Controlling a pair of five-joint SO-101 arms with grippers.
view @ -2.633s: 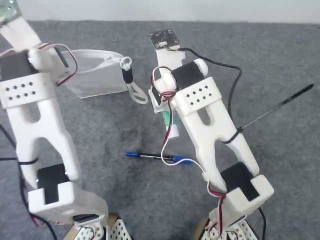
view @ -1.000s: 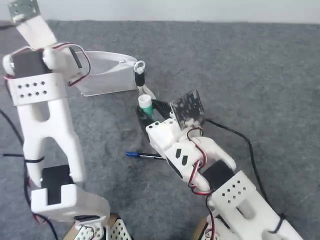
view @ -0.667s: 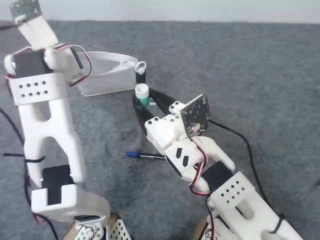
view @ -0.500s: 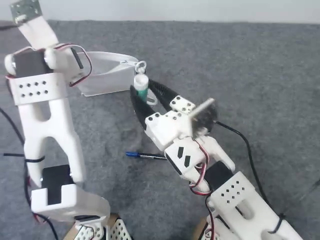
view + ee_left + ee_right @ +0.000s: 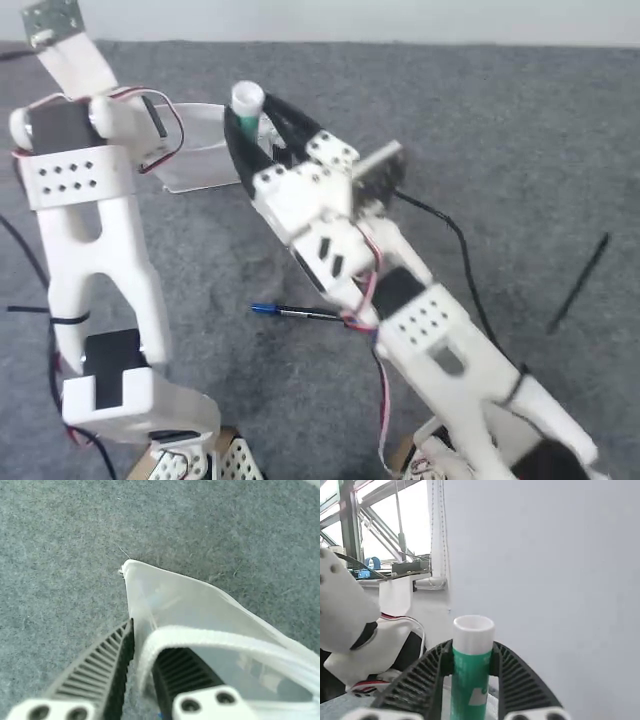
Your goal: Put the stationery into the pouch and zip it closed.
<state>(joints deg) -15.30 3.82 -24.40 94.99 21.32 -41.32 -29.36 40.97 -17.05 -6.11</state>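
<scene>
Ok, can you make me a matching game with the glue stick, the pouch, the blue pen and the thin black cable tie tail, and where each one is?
Things:
1. glue stick
2. pouch
3. blue pen
4. thin black cable tie tail

Places:
A. lying on the grey mat, partly hidden under the right arm
B. held in the right gripper, white cap up
C. edge pinched by the left gripper
D. sticking out from the right arm over the mat, far out to the right

Pairs: 1-B, 2-C, 3-A, 4-D
</scene>
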